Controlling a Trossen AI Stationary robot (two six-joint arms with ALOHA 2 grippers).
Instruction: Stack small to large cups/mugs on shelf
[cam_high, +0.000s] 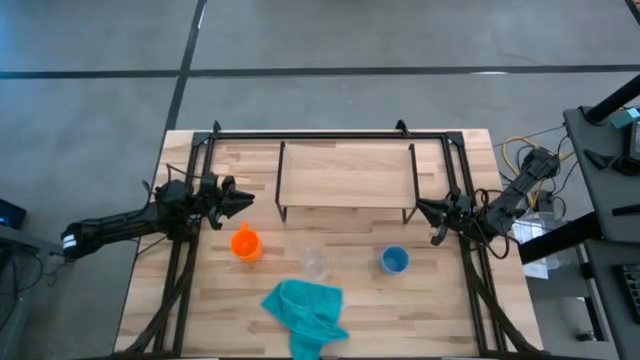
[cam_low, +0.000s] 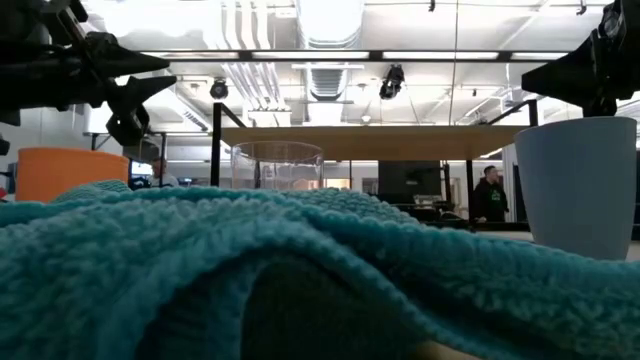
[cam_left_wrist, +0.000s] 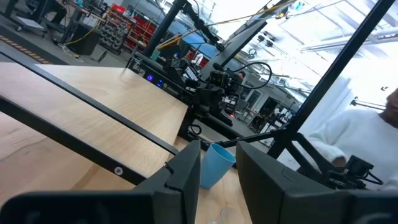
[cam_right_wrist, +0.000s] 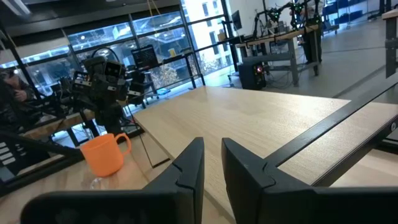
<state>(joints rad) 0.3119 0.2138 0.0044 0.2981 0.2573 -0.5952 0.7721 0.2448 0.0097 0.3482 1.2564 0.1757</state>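
Note:
The orange mug (cam_high: 246, 244) stands upright on the table left of centre, also in the right wrist view (cam_right_wrist: 107, 154). The tiny clear glass cup (cam_high: 315, 263) stands mid-table. The blue cup (cam_high: 395, 260) stands to the right and shows in the left wrist view (cam_left_wrist: 217, 165). The shelf (cam_high: 347, 175) sits behind them on its black wire legs, bare. My left gripper (cam_high: 240, 203) hovers open above and behind the mug. My right gripper (cam_high: 425, 210) hovers nearly shut by the shelf's right front leg, behind the blue cup. Neither touches anything.
A crumpled teal cloth (cam_high: 305, 310) lies at the near edge, filling the low view's foreground (cam_low: 300, 270). A black frame (cam_high: 330, 133) runs round the table's far edge and sides. A person in a white sleeve (cam_left_wrist: 360, 137) is beyond the table.

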